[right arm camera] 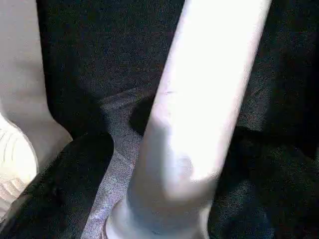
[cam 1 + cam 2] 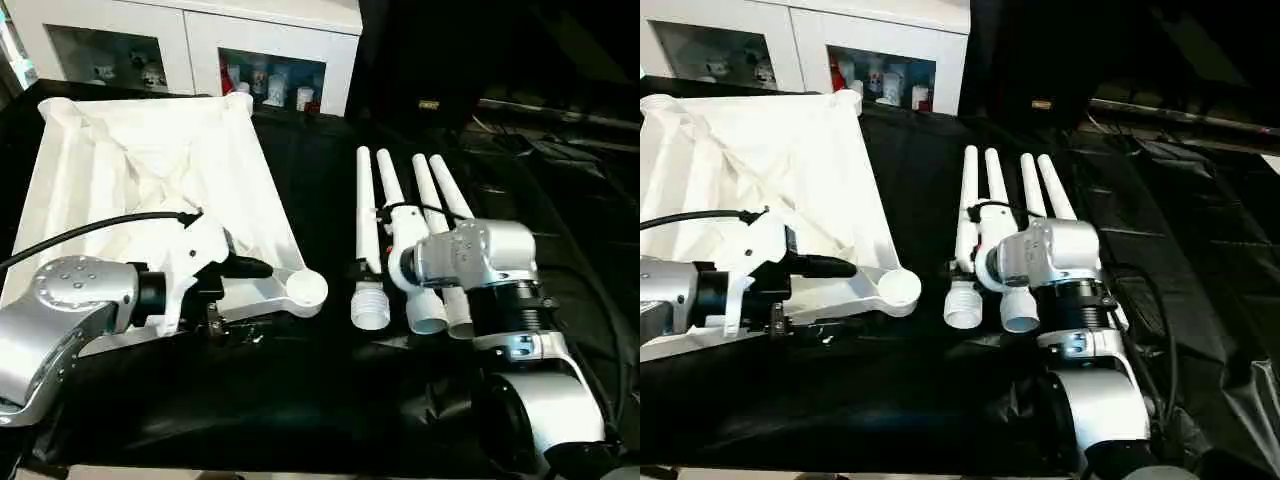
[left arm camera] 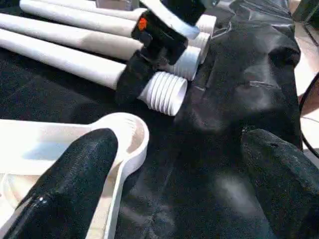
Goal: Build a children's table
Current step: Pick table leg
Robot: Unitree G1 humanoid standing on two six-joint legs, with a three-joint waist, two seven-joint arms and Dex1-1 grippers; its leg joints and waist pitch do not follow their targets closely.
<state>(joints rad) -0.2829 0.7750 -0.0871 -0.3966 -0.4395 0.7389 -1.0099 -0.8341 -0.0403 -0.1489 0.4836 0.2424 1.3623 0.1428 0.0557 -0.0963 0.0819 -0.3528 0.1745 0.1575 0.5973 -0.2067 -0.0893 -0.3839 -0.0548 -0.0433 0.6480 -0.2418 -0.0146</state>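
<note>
While the tabletop [image 2: 150, 170] lies upside down on the left half of the desk [image 2: 300, 390], its ribbed underside facing up, the four legs [image 2: 400, 230] lie side by side on the black cover to its right, threaded ends toward the robot. A round corner socket [image 2: 303, 289] sits at the tabletop's near right corner, close to the nearest leg but apart from it.

At that near corner the left gripper [image 3: 174, 174] hovers with its fingers [image 3: 75, 174] spread wide and nothing between them; in the left wrist view one finger sits over the rim just beside the socket, the other over the bare black cover.

Over the near ends of the legs the right gripper [image 2: 395, 262] hangs pointing down. Its fingers are released and wide apart, and in the right wrist view they straddle one leg [image 1: 199, 114] without pressing on it, with the tabletop's ribbed corner socket alongside.

Behind the desk stands a white cabinet [image 2: 190, 40] with glass doors and small objects inside.
</note>
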